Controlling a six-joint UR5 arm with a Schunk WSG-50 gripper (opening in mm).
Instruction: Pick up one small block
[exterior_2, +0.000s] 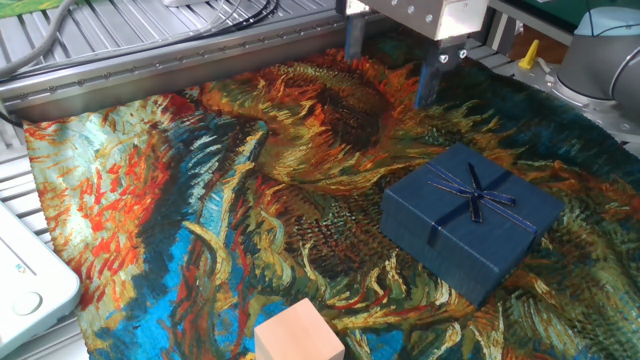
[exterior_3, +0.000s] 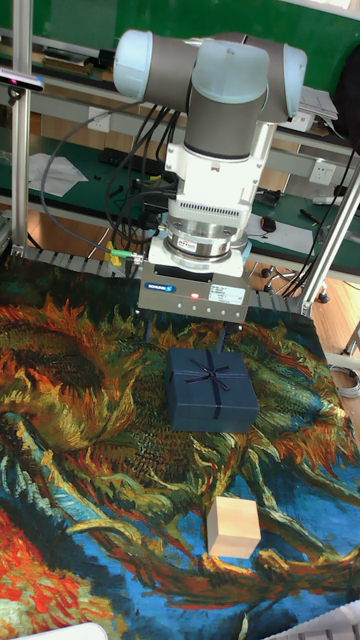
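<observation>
The small block (exterior_2: 298, 337) is a pale peach cube on the painted cloth, at the near edge of the fixed view and partly cut off by the frame. In the tall view the small block (exterior_3: 233, 527) stands well in front of the blue gift box (exterior_3: 211, 390). My gripper (exterior_2: 392, 60) hangs above the far side of the cloth, behind the ribboned gift box (exterior_2: 470, 220) and far from the block. Its two blue fingers (exterior_2: 431, 80) are spread wide with nothing between them. In the tall view the gripper (exterior_3: 195, 335) sits just behind the box.
A sunflower-patterned cloth (exterior_2: 200, 200) covers the table. A white device (exterior_2: 25, 285) sits off the cloth's left corner. A metal rail with cables (exterior_2: 150, 75) runs along the far side. A yellow part (exterior_2: 528, 52) lies at the far right.
</observation>
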